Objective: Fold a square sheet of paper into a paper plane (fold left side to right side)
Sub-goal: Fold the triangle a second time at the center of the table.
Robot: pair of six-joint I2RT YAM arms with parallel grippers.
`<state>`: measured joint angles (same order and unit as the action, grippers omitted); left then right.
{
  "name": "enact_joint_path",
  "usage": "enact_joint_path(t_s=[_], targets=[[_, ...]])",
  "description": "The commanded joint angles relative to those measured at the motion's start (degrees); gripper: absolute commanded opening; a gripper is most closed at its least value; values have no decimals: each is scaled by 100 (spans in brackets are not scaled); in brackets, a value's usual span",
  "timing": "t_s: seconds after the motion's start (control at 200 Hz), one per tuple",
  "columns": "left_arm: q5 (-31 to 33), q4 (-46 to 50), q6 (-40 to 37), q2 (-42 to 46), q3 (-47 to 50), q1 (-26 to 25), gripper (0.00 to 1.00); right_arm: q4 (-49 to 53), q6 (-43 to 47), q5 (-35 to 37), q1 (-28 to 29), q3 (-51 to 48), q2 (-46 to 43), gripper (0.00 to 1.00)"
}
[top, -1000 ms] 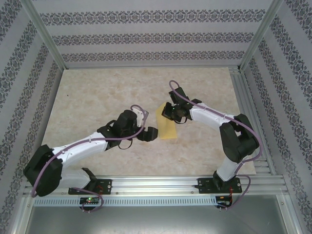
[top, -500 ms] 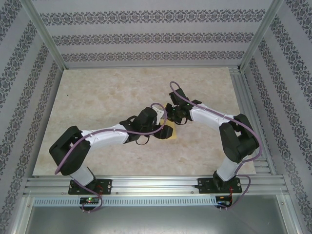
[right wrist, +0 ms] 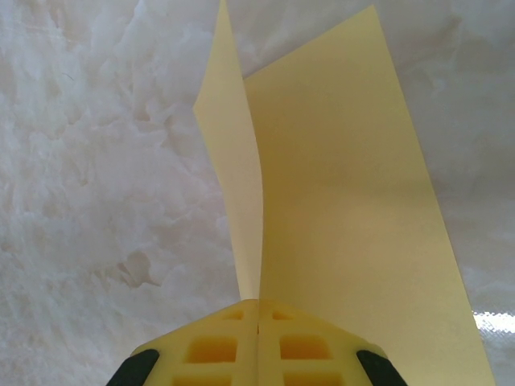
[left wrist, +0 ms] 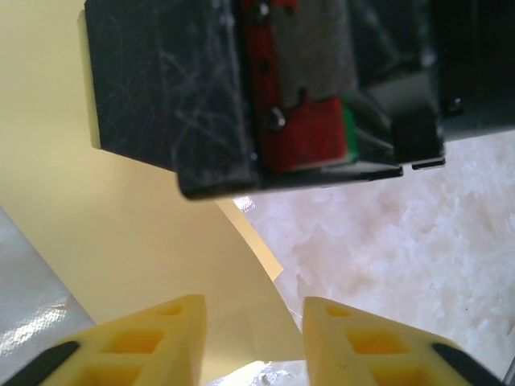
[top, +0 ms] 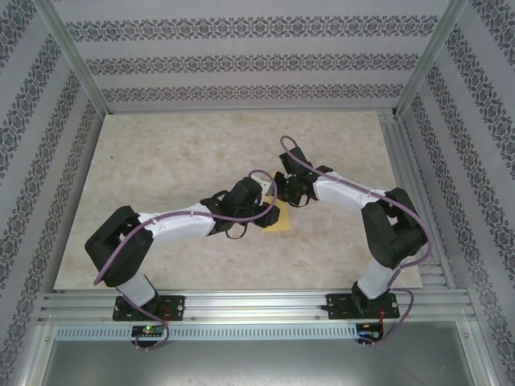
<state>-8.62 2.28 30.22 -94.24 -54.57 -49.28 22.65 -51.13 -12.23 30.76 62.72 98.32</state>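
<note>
Motion comes from the left gripper (left wrist: 251,318): jaws apart and empty, it has swung over the square sheet of paper (right wrist: 346,201), whose doubled far edge the right gripper (right wrist: 257,307) pinches, so creasing seems next.

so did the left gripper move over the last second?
Yes: the left gripper shifted right, closer to the right arm's base, and now hangs over the sheet of paper.

The beige marbled table (top: 161,153) bears the yellow square sheet of paper (top: 282,223) near its middle, one flap raised.
</note>
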Motion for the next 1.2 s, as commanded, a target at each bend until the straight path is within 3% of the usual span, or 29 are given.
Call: enact_joint_path(t_s=[0.0,0.07,0.16,0.275,0.515,0.669,0.859,1.194], targets=[[-148,36,-86,-141,-183,-65,31,-37,-34,7,35,-48,-11,0],[-237,18,-69,-195,-203,-71,30,-24,-28,14,35,-41,-14,0],[-343,-28,-45,-222,-246,-73,40,-24,-37,12,35,-56,-15,0],[-378,-106,-7,-141,-235,-113,43,-24,-33,23,35,-51,-19,0],[-49,81,-16,-197,-331,-322,51,-27,-37,12,30,-48,-6,0],[505,447,-97,-193,-413,-407,51,-29,-37,-8,39,-48,-30,0],[744,744,-174,-259,-524,-407,47,-21,-37,-10,26,-46,-33,0],[540,722,-251,-280,-585,-407,17,10,-3,-16,19,-19,25,2]])
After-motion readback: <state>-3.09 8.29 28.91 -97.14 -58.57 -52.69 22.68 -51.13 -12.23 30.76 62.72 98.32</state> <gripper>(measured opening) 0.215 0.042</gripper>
